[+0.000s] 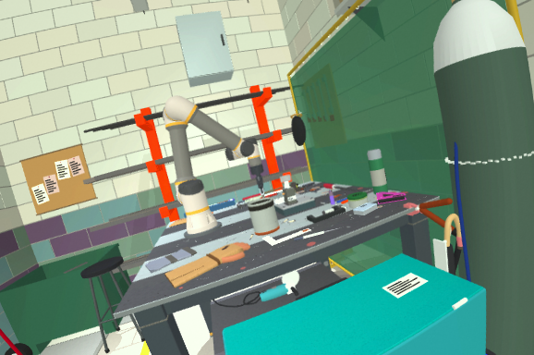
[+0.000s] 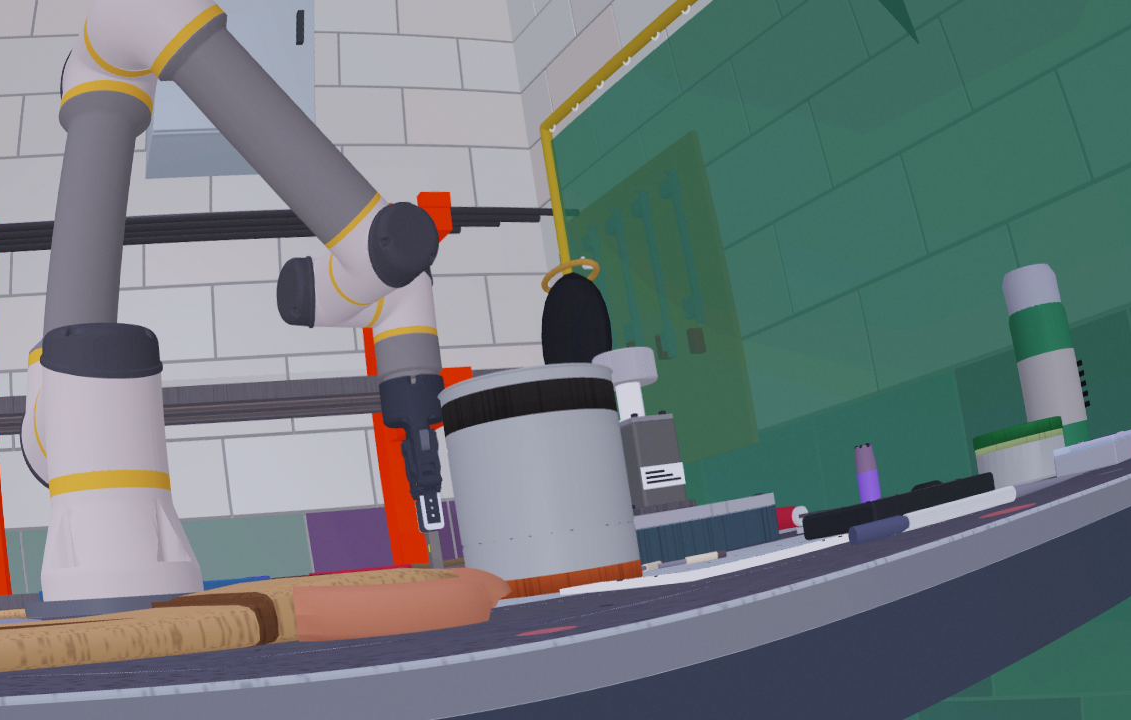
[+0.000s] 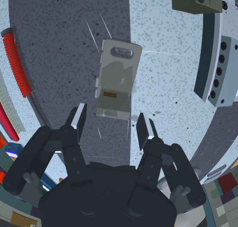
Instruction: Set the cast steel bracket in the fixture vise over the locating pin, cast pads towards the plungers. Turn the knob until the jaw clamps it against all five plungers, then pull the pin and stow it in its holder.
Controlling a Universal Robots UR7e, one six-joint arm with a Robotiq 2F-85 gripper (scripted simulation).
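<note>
The cast steel bracket (image 3: 117,80) lies flat on the bench, a pale grey L-shaped piece with a slot at its far end. My gripper (image 3: 112,124) hangs open and empty just above its near end. In the side camera my gripper (image 1: 259,187) points straight down behind a grey canister. In the second side camera my gripper (image 2: 432,515) shows beside that canister, and a bit of the bracket shows there. The fixture vise (image 3: 218,71) sits to the right of the bracket, its row of plunger holes facing the bracket. The vise's knob (image 2: 632,367) stands above it.
Behind the work stands an orange rack (image 1: 154,157) against the brick wall. A grey canister (image 1: 263,216) stands in front of my gripper. A red-handled tool (image 3: 16,62) lies left of the bracket. A glove (image 1: 230,252) and clutter cover the near bench.
</note>
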